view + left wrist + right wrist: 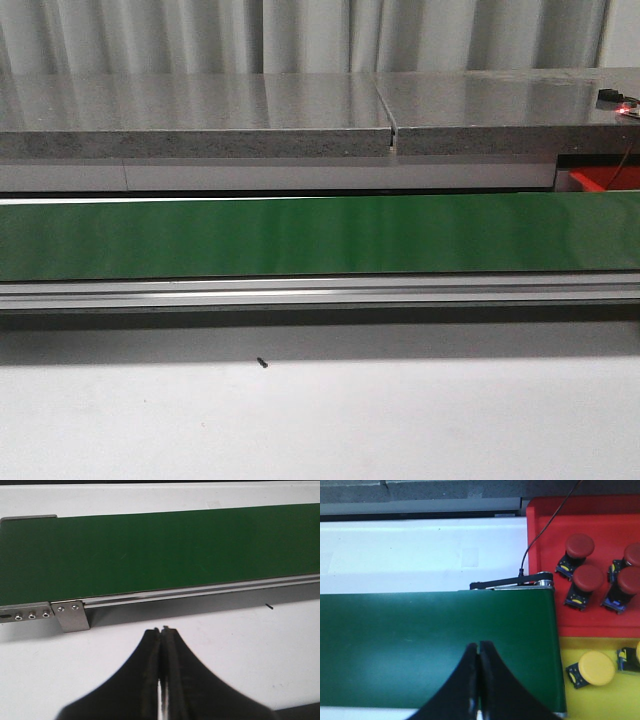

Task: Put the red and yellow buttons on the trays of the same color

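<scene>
In the right wrist view a red tray (545,540) holds several red buttons, one of them a red button (580,546). Beside it a yellow tray (590,700) holds a yellow button (596,668) and part of another yellow button (632,657) at the frame edge. My right gripper (479,643) is shut and empty above the green belt (420,645), short of the trays. My left gripper (163,629) is shut and empty over the white table (240,640), just in front of the belt's rail (200,591). A corner of the red tray (600,180) shows in the front view.
The green conveyor belt (320,235) runs across the front view with an aluminium rail (320,293) along its near side. A grey stone counter (200,115) lies behind it. A small dark screw (262,363) lies on the white table. A black cable (540,532) crosses the red tray.
</scene>
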You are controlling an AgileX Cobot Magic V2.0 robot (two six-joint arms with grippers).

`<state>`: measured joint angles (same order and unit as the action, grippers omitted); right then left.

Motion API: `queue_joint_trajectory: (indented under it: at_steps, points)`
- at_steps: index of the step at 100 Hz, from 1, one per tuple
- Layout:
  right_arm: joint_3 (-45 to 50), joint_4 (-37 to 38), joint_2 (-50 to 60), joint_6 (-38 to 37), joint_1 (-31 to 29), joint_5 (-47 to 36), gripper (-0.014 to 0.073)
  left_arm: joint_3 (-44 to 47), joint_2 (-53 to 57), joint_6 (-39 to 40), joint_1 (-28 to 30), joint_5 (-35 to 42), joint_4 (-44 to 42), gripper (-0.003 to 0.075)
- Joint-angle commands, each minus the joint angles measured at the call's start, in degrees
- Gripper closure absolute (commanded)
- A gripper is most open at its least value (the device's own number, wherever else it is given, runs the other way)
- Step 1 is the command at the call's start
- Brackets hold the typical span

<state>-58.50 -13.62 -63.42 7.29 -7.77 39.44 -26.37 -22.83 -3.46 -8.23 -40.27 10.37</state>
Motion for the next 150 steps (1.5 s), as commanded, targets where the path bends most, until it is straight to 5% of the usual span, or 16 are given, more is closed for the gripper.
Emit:
queue_joint_trajectory:
  at_steps: [1,33,52,90,150]
  points:
    - [1.2,-0.2,4.8,0.7,0.0,-2.1,0.0685,-1.7,-0.3,0.6,-0.5,3.6,0.6,0.0741]
    - [8.2,-0.9,15.0,-0.3,0.0,-0.4,0.0685,-1.7,-0.3,0.6,-0.5,3.6,0.6,0.0741]
    - [13.5,7.3,21.7,-8.9,0.0,-1.4,0.0685,-1.7,-0.3,0.6,-0.5,3.6,0.6,0.0741]
    - [22.9,12.7,31.5,-9.3,0.0,-4.4,0.0685,-1.7,-0.3,0.6,-0.5,3.6,0.6,0.0741]
    - [24.3,12.7,32.8,-9.3,0.0,-3.1,0.0685,-1.7,-0.3,0.6,-0.5,3.6,0.6,0.0741]
